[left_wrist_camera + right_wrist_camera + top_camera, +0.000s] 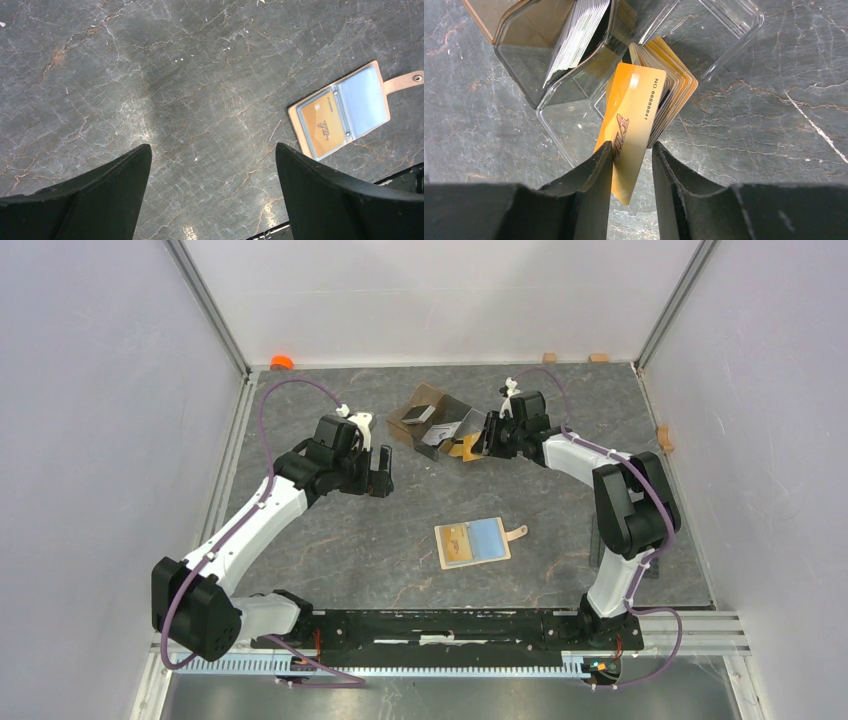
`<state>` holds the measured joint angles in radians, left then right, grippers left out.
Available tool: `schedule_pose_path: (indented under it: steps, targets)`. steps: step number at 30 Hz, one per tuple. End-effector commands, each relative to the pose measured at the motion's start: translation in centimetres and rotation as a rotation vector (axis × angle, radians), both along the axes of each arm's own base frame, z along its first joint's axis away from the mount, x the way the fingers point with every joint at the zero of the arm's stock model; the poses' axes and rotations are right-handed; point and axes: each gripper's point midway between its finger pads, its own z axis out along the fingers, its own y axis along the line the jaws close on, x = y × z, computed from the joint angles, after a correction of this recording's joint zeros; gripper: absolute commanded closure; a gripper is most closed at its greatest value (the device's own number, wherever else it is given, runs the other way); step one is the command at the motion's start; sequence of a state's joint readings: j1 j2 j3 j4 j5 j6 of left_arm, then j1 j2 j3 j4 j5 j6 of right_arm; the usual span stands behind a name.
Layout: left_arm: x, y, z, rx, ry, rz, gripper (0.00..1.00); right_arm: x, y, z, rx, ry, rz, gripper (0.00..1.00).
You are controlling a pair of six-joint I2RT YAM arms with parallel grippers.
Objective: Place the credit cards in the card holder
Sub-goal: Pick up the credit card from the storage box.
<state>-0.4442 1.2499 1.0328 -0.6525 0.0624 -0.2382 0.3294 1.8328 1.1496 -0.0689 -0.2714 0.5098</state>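
Your right claw (633,152) is closing on one orange card (631,117), which stands on edge between the two fingers in the lower middle of the right wrist view, its printed face turned to the camera and its upper end resting against a stack of orange cards (676,75). That stack fans out at the edge of a clear box (734,20) in the upper half of the frame; you cannot tell from here whether the stack sits fully inside the box's walls. A brown-tinted section of the box in the upper left holds a row of silver cards (579,30) standing on edge. In the top view the right claw (487,437) is in the upper middle, right beside the box (440,420). Your left claw (380,475) is released, its fingers spread wide, and it hangs over bare bench (150,75) left of centre, well apart from everything else. The card holder (473,543) lies open and flat on the bench in the lower middle of the top view, between the two arms. In the left wrist view the card holder (340,115) shows at the right edge with an orange card already in its left pocket (322,125), a pale blue pocket beside that, and its snap tab (405,80) pointing to the upper right.
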Motion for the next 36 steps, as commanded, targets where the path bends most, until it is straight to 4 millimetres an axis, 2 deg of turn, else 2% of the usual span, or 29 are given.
schedule_pose_path:
  steps: [1,6,15,19,22,29,31,36]
  targets:
    - [0.4,0.1,0.3,0.009,-0.033,-0.035,0.00,0.0,-0.3,-0.1,0.010,0.007,-0.013,0.62]
    - [0.4,0.1,0.4,0.008,-0.033,-0.035,0.00,-0.9,-0.8,0.0,0.005,0.015,-0.026,0.67]
    - [0.4,0.0,0.3,0.004,-0.032,-0.036,0.00,-2.0,-0.8,0.4,0.029,0.024,-0.029,0.68]
    - [0.4,0.0,0.3,0.004,-0.030,-0.037,0.00,-2.2,-0.6,0.5,0.045,0.021,-0.022,0.83]
    - [0.3,0.0,0.4,0.004,-0.032,-0.037,0.00,-2.3,-0.3,0.7,0.062,0.023,-0.016,0.89]
    - [0.3,0.1,0.9,-0.006,-0.056,-0.029,0.00,-2.8,-0.1,3.1,0.102,-0.022,-0.005,0.98]
    - [0.2,-0.1,1.7,-0.035,-0.074,-0.020,0.00,-3.3,0.0,4.0,0.118,-0.038,0.009,1.00]
    - [-0.4,-2.4,4.6,-0.231,-0.125,-0.021,0.00,-4.6,-0.1,6.8,0.128,-0.095,0.048,1.00]
